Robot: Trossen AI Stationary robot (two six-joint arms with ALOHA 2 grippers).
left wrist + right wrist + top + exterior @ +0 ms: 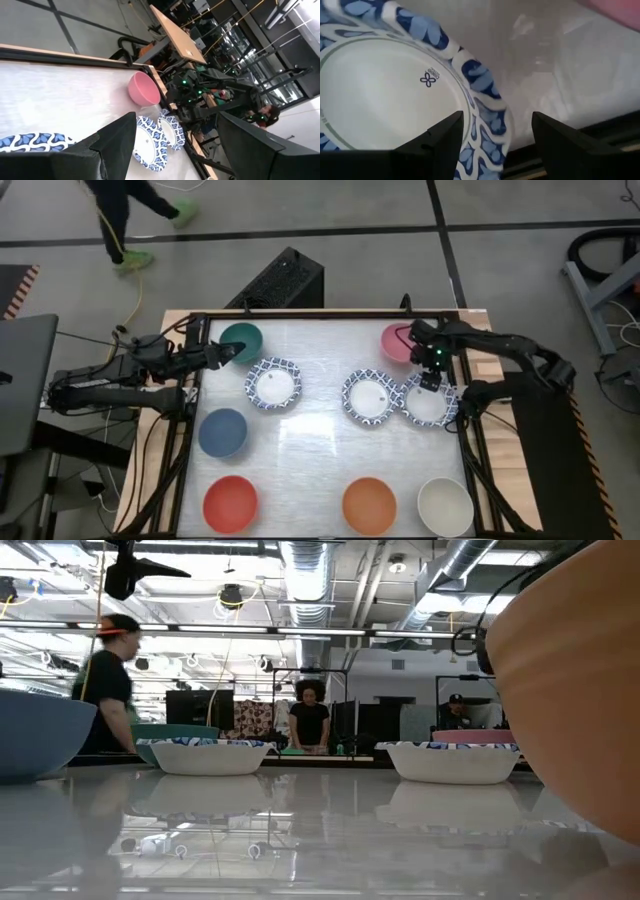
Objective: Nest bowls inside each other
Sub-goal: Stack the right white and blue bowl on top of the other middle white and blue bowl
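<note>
High view is showing the worktop (pixel 320 470) with the bowls laid out singly, none nested yet. Nearest the front edge, the red bowl (pixel 230 504), the orange bowl (pixel 369 505) and the cream bowl (pixel 445 506) are sitting in a row, well apart. Farther back on the left, the blue bowl (pixel 222 432) is resting alone. Beyond it, three blue-and-white patterned bowls are lying across the middle: one left of centre (pixel 273 383), and two on the right (pixel 370 397), (pixel 427 403) touching or slightly overlapping at their rims. The right gripper (pixel 427 383) is hovering over the far rim of the rightmost patterned bowl, its fingers (pixel 437 140) spread wide on either side of that rim and clasping nothing. At the far edge, the green bowl (pixel 241 340) and the pink bowl (pixel 397 342) are standing in opposite corners. The left gripper (pixel 237 353) is held high above the table, pointing level, fingers released.
</note>
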